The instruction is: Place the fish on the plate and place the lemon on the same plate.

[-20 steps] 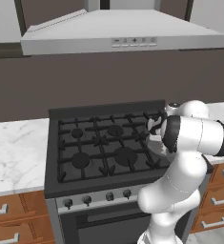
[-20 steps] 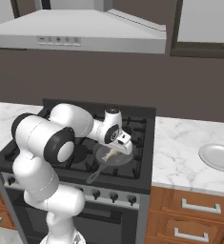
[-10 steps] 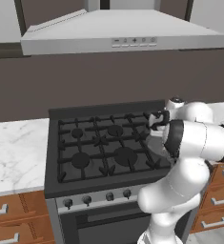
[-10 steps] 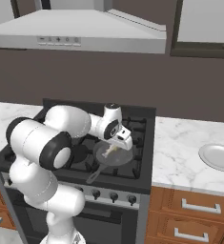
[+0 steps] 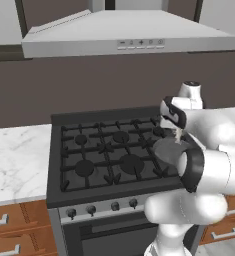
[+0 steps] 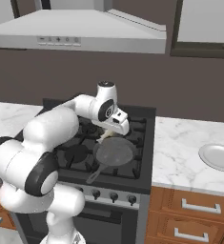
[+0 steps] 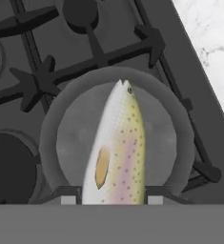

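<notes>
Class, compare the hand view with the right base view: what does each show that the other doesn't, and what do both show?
Hand view alone: the fish's speckled body and eye, between the claw fingertips. Right base view alone: the plate on the marble counter, the range hood, the drawers. Both: the frying pan on the stove grates, with the fish above it.

Robot arm (image 6: 51,138) — glossy white, built of thick rounded links that widen into bulbous shoulders and elbows. Dark grey to black bands ring each joint, one broad collar (image 5: 189,170) circling the nearest link. The wrist ends in a short white cylindrical cap (image 6: 106,86) with a dark rim — below it a boxy white head bearing a dark panel.
</notes>
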Controlling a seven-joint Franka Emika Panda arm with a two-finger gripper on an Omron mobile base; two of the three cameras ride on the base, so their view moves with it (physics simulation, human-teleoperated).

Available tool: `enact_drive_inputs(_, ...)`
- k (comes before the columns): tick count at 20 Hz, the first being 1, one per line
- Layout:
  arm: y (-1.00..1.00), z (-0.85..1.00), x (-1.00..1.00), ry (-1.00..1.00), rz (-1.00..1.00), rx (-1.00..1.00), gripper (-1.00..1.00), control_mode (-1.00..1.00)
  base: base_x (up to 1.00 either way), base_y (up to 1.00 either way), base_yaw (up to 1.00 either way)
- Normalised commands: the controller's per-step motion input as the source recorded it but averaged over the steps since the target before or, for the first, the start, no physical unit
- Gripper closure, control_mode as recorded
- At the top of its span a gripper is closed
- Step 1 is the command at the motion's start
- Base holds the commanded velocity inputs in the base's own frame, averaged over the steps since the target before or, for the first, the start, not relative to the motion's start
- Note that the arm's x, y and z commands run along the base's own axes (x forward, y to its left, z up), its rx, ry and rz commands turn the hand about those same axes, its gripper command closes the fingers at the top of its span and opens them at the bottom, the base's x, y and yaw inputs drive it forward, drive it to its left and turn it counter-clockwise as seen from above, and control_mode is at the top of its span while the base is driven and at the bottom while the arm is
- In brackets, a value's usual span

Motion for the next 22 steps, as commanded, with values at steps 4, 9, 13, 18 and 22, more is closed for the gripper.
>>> enact_drive_inputs(4, 0.24, 0.95, -0.88, -0.09, 0.06, 0.0, 1.0, -1.0, 0.0, 0.0, 0.0)
enact_drive_inputs(9, 0.32, 0.54, -0.96, -0.15, 0.1, 0.0, 1.0, -1.0, 0.0, 0.0, 0.0)
enact_drive_inputs(13, 0.47, 0.09, -0.7, -0.13, 0.14, 0.0, 1.0, -1.0, 0.0, 0.0, 0.0)
enact_drive_inputs(18, 0.08, 0.0, -0.07, 0.0, 0.03, 0.0, 1.0, -1.0, 0.0, 0.0, 0.0)
enact_drive_inputs(22, 0.0, 0.0, 0.0, 0.0, 0.0, 0.0, 1.0, -1.0, 0.0, 0.0, 0.0)
